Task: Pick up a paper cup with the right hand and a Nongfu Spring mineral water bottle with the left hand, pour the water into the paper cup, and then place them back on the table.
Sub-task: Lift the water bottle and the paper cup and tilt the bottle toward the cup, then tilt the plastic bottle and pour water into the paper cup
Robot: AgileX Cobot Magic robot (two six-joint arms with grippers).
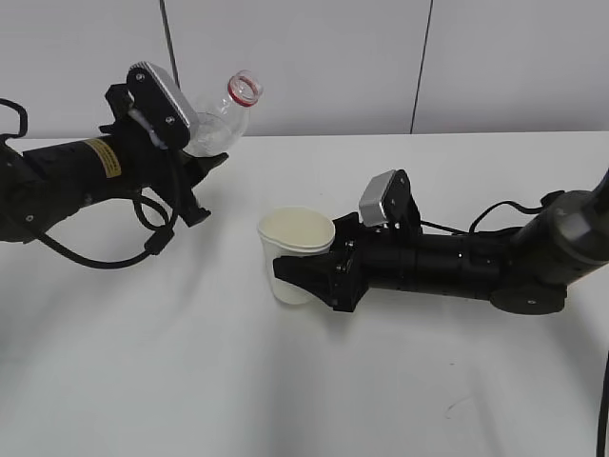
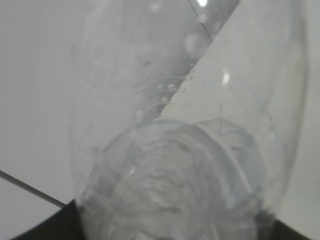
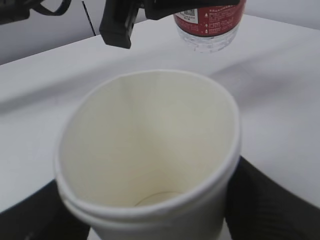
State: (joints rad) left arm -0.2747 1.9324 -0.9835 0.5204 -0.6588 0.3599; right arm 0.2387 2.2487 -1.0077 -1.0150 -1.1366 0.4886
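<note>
Three views, each giving something different. Exterior view: left hand (image 1: 186,176) at upper left of frame holds the Nongfu Spring mineral water bottle (image 1: 221,122) raised off the desk (image 1: 190,381) and tilted, its open red-ringed mouth pointing up and to the right. Right hand (image 1: 319,276) lies low across centre-right of frame, jaws clamped on the paper cup (image 1: 293,249), which stands at frame centre, well apart from the bottle. Cup rim is squeezed slightly out of round.

Left wrist view: clear ribbed plastic of the bottle (image 2: 190,150) fills the middle of the frame, with droplets on the inner wall. Black jaw edges show at the bottom corners, closed against the bottle's sides. Neither mouth nor label is seen here. Whether water remains inside cannot be told.

Right wrist view: looks down into the cup (image 3: 150,150). Interior is cream-coloured; whether water lies at the bottom cannot be told. Black jaw parts press both lower flanks of the cup. At top of frame, the bottle's base and lower label (image 3: 210,22) appear, cut off by the edge: red band with small white print, too small to read, plus a QR-type square. The left hand's (image 3: 117,22) black jaw tip shows beside it.

A yellow label on the left arm (image 1: 103,158) carries writing, unreadable.
</note>
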